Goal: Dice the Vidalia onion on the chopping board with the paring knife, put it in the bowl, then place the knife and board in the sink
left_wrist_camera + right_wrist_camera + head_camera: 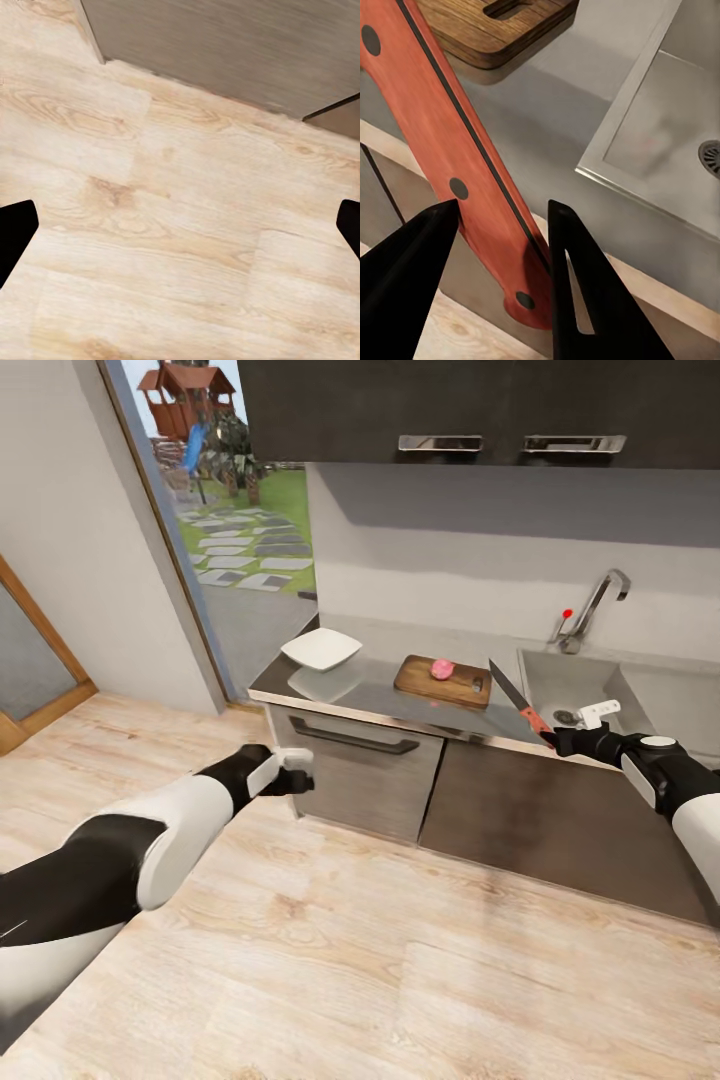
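Where the wood floor (330, 950) meets dark cabinets, the countertop (380, 685) runs light grey toward the sink (565, 685) with its chrome faucet (598, 600). White bowl (321, 649) at the counter's left end; chopping board (443, 680) between bowl and sink, a pink onion (441, 668) resting on it. Right gripper (560, 740) at the counter's front edge, jaws clamped on the red handle of the paring knife (518, 702), blade angled up over the counter. Left gripper (288, 770) low above the floor, jaws spread wide, nothing between them.
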Controlling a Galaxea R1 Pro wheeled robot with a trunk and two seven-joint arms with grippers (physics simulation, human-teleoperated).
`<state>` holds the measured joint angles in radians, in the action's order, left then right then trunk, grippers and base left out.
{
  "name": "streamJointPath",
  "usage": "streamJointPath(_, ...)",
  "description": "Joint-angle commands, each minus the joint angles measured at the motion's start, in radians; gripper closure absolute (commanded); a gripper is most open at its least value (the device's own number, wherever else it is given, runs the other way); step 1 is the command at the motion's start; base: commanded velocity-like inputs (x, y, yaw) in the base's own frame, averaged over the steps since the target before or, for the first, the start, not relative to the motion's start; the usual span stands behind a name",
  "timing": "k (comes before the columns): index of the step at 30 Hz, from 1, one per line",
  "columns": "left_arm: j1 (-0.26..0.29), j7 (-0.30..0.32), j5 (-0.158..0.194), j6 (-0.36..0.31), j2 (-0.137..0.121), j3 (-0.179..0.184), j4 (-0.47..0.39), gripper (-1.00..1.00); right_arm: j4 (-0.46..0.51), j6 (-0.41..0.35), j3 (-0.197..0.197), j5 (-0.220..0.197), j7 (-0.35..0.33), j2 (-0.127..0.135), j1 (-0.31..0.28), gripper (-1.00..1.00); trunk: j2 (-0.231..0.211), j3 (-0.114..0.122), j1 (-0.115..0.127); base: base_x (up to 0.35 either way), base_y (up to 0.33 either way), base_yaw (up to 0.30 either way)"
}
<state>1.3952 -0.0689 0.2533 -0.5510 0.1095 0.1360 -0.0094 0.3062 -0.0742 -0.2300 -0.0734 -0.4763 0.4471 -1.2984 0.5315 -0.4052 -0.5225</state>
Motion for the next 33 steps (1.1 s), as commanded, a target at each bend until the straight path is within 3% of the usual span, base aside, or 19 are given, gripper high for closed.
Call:
streamJointPath(1,-0.003,-0.004,0.011,0.066,0.008,0.008,0.034,-1.0,0.001,-0.008,-0.003,-0.008,-0.002,0.001,-0.001,1.0,0.002,-0.001,0.0,0.0,0.0,0.0)
streamJointPath(4,-0.054,-0.003,0.01,0.179,0.018,0.008,0.071,-1.0,0.0,-0.007,-0.003,-0.008,-0.001,0.001,-0.001,1.0,0.002,-0.001,0.0,0.0,0.0,0.0)
streamJointPath(8,-0.132,-0.002,0.008,0.25,0.022,0.008,0.084,-1.0,-0.006,-0.003,-0.002,-0.008,0.01,0.001,-0.001,1.0,0.002,-0.001,0.0,0.0,0.0,0.0)
streamJointPath(10,-0.186,-0.002,0.008,0.336,0.022,0.008,0.088,-1.0,-0.009,0.014,-0.003,-0.008,0.027,0.0,-0.001,1.0,0.002,-0.001,0.0,0.0,0.0,0.0)
streamJointPath(12,-0.239,-0.002,0.008,0.435,0.022,0.008,0.089,-1.0,-0.009,0.029,-0.003,-0.008,0.067,-0.001,-0.001,1.0,0.002,-0.001,0.0,0.0,0.0,0.0)
streamJointPath(16,-0.321,-0.003,-0.001,0.547,0.022,0.008,0.09,-1.0,-0.002,0.036,-0.004,-0.007,0.177,-0.002,-0.001,1.0,0.002,-0.001,0.0,0.0,0.0,0.0)
streamJointPath(18,-0.367,-0.003,-0.017,0.589,0.021,0.008,0.091,-1.0,0.002,0.035,-0.003,-0.007,0.242,-0.002,-0.001,1.0,0.002,-0.001,0.0,0.0,0.0,0.0)
streamJointPath(21,-0.439,-0.004,-0.069,0.66,0.017,0.008,0.091,-1.0,0.027,0.031,-0.003,-0.002,0.328,-0.001,-0.001,1.0,0.002,-0.001,0.0,0.0,0.0,0.0)
streamJointPath(24,-0.506,-0.006,-0.131,0.75,0.01,0.008,0.091,-1.0,0.097,-0.01,-0.009,0.048,0.397,-0.001,-0.001,1.0,0.002,-0.001,0.0,0.0,0.0,0.0)
streamJointPath(26,-0.556,-0.01,-0.164,0.829,0.007,0.008,0.092,-1.0,0.159,-0.085,-0.012,0.138,0.449,-0.002,-0.001,1.0,0.002,-0.001,0.0,0.0,0.0,0.0)
streamJointPath(27,-0.567,-0.012,-0.169,0.848,0.006,0.008,0.092,-1.0,0.175,-0.105,-0.012,0.164,0.46,-0.003,-0.001,1.0,0.002,-0.001,0.0,0.0,0.0,0.0)
streamJointPath(30,-0.621,-0.026,-0.185,0.92,-0.007,0.008,0.092,-1.0,0.249,-0.191,-0.014,0.293,0.504,-0.006,-0.001,1.0,0.002,-0.001,0.0,0.0,0.0,0.0)
streamJointPath(31,-0.631,-0.028,-0.186,0.928,-0.011,0.008,0.092,-1.0,0.256,-0.198,-0.014,0.306,0.508,-0.008,-0.001,1.0,0.002,-0.001,0.0,0.0,0.0,0.0)
streamJointPath(32,-0.668,-0.043,-0.189,0.983,-0.024,0.008,0.092,-1.0,0.273,-0.216,-0.014,0.339,0.522,-0.021,-0.001,1.0,0.002,-0.001,0.0,0.0,0.0,0.0)
streamJointPath(33,-0.676,-0.046,-0.189,1.007,-0.025,0.008,0.092,-1.0,0.276,-0.218,-0.014,0.344,0.525,-0.024,-0.002,1.0,0.002,-0.001,0.0,0.0,0.0,0.0)
